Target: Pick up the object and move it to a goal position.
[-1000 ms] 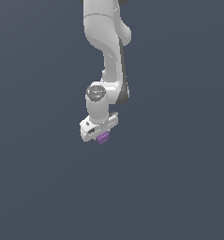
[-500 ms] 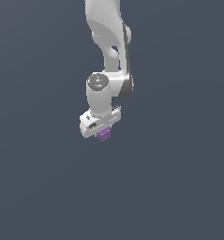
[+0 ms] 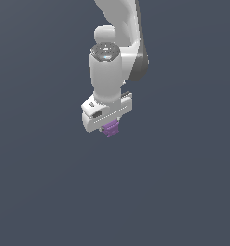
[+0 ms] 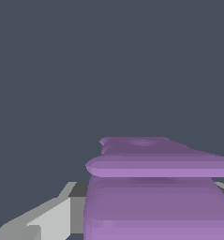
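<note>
The object (image 3: 110, 128) is a small purple ridged chunk poking out under the white hand of the arm, near the middle of the exterior view. My gripper (image 3: 109, 127) is shut on it; the fingers themselves are mostly hidden behind the hand's body. Close up in the wrist view, the object (image 4: 155, 187) fills the lower part of the picture as stacked purple ridges, with a grey-white finger (image 4: 48, 218) beside it.
The white arm (image 3: 117, 43) reaches down from the top of the exterior view. Around it there is only a uniform dark grey-blue background (image 3: 39, 192), with no visible table edge or other object.
The arm has come nearer the exterior camera and looks larger. The hand with the purple object has shifted a little to the exterior view's right and up.
</note>
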Available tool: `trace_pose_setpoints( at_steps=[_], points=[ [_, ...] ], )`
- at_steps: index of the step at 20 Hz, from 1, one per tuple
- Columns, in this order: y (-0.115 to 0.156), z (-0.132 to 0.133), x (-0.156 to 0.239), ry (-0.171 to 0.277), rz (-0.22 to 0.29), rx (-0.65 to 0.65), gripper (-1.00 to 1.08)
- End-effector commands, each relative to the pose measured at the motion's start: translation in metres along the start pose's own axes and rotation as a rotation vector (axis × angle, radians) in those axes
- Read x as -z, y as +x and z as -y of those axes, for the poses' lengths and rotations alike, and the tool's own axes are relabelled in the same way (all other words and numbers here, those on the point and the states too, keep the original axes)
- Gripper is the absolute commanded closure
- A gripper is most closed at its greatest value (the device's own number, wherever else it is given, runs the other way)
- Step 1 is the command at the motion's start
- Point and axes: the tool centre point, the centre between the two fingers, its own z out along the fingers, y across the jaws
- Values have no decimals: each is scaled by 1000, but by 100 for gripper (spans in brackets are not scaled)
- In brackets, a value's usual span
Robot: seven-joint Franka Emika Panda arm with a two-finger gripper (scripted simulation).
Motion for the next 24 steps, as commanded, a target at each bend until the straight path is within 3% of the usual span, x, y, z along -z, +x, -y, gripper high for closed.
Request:
trace_pose_setpoints(
  at_steps=[1, 14, 24],
  points=[
    [7, 2, 27, 0, 1, 0, 108],
    [45, 11, 157, 1, 0, 0, 108],
    [68, 13, 230, 1, 1, -1, 108]
  ],
)
